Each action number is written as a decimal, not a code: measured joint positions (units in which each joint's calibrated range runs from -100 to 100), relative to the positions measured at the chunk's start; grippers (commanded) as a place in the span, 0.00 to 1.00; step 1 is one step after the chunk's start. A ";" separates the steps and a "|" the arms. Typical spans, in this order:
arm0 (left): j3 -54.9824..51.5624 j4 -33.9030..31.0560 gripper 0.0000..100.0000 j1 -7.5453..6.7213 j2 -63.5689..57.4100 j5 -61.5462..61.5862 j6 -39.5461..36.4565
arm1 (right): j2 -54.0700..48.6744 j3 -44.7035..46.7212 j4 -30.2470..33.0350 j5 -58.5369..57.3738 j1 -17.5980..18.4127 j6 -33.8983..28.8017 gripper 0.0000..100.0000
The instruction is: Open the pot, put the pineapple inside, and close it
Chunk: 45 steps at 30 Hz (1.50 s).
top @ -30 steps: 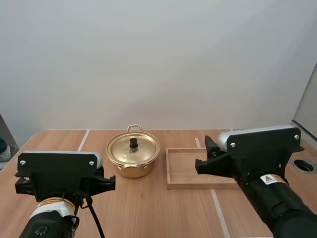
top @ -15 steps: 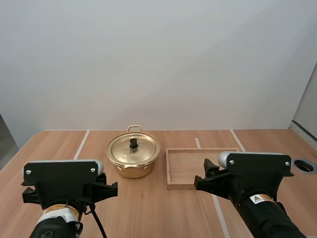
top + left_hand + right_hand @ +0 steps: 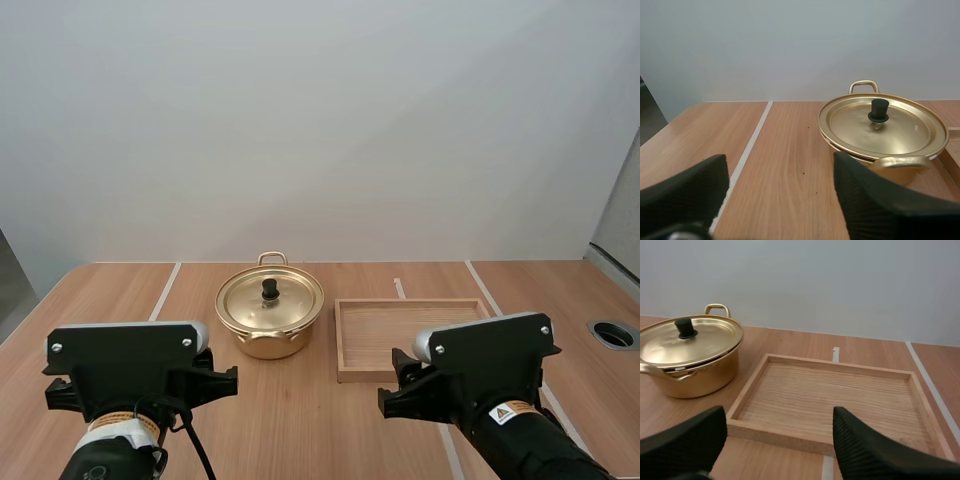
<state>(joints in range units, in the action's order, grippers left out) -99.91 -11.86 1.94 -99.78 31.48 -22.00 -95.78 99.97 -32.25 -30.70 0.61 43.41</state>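
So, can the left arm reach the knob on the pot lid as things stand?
Probably yes: the left gripper is open, the pot stands ahead, and only bare table lies between it and the lid knob.

Both arms sit low at the bottom of the high view, the left arm (image 3: 125,375) in the lower left and the right arm (image 3: 490,370) in the lower right, each pointing forward. The left hand (image 3: 779,165) has its two black fingers spread wide, ribbed faces turned inward. The right hand (image 3: 779,415) is spread just as wide, holding nothing.
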 measured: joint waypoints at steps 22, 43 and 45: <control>0.00 4.24 0.00 0.00 0.00 -5.37 0.74 | -1.12 0.00 1.38 3.45 0.62 -4.97 1.00; -0.09 5.19 0.00 0.00 0.00 -1.44 5.93 | -1.14 0.00 37.29 1.19 -0.61 -40.60 0.00; -0.09 5.19 0.00 0.00 0.00 -1.44 5.93 | -1.14 0.00 37.29 1.03 -0.61 -40.89 0.00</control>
<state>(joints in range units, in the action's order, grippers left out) -100.00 -6.67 1.94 -99.78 30.04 -16.07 -96.93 99.97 5.04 -29.67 0.00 2.52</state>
